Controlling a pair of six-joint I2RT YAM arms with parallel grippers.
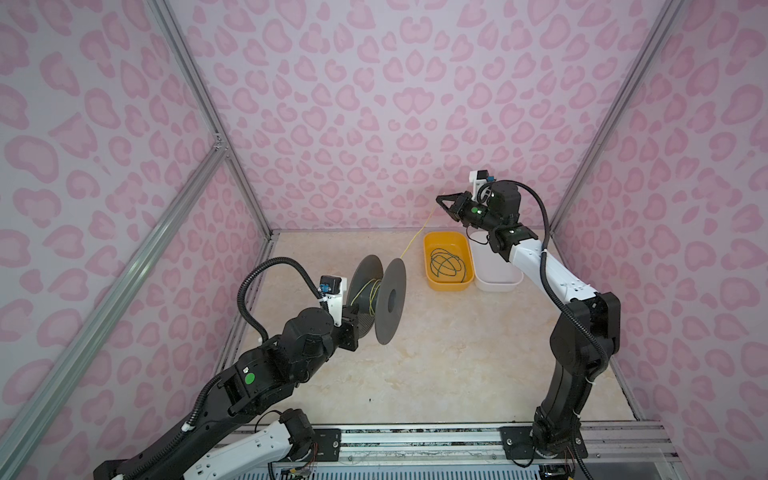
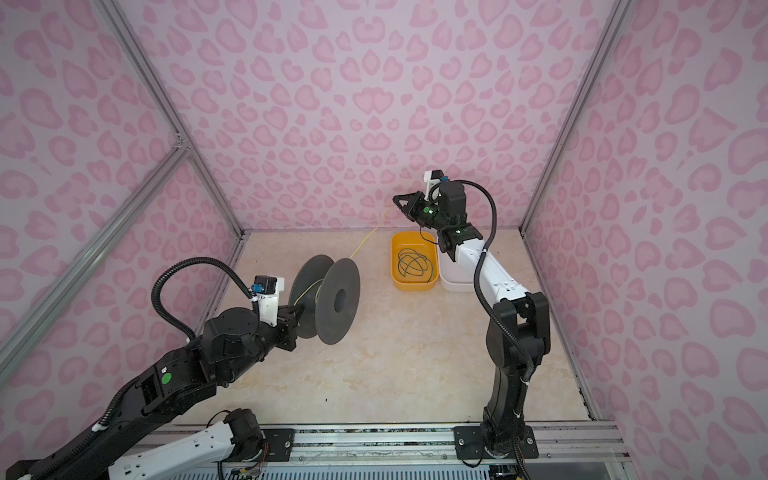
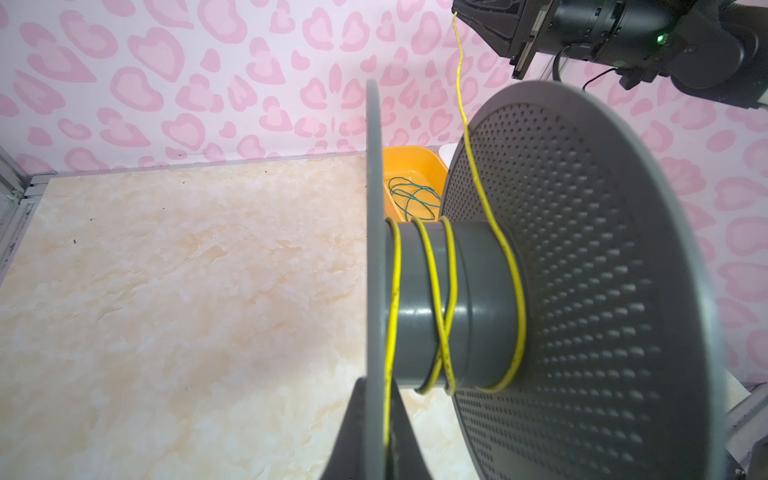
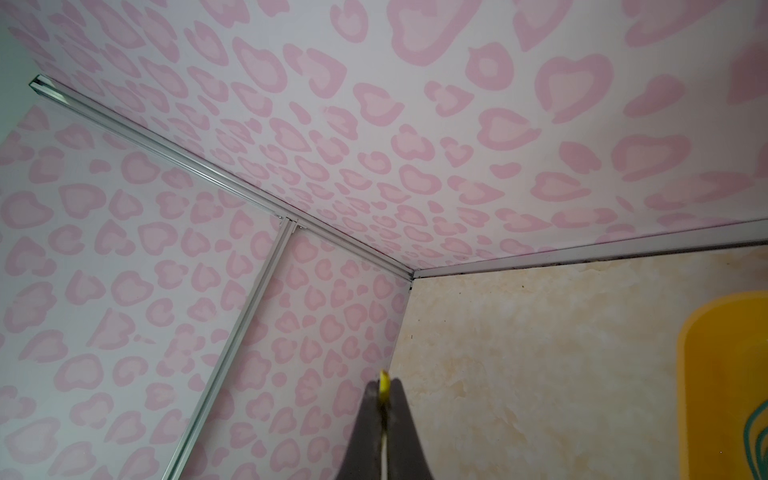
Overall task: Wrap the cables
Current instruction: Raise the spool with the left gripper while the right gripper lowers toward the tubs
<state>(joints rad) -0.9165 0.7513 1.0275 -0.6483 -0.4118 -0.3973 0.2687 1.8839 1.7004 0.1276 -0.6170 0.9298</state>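
Fingers first: my right fingers (image 4: 405,432) are pressed together on the yellow cable (image 3: 518,291), pinching it close to its tip, so a short stub pokes out past them. My left fingers (image 3: 351,440) are nearly closed as well, clamped on the rim of the spool (image 1: 397,282) at its near flange (image 3: 374,208). One strand of the cable runs down that flange's inner face into the same grip.

From the spool, my right fingers sit higher and beyond the far flange (image 3: 582,270). The cable runs from them in an almost straight line down to the hub (image 3: 478,299), landing hard against the far flange. The spool's axis lies level, and the free run stands roughly across it. I judge the coming turn depends on keeping that crosswise angle. Only my right arm has the free end, and only my left has the spool.

The spool is matte grey plastic. Its hub is smooth with a faint sheen, and the far flange's inner face is pitted with rows of small dimples. The cable is thin, glossy and springy. About four turns sit loosely spaced on the hub, and two of them cross.

Beyond the spool, the green cable (image 1: 445,262) lies in loose tangled loops inside the orange tub (image 1: 449,286). The tub rests on the pale marbled surface (image 1: 436,374), just beside a white tub (image 1: 498,278), nearer my right arm.
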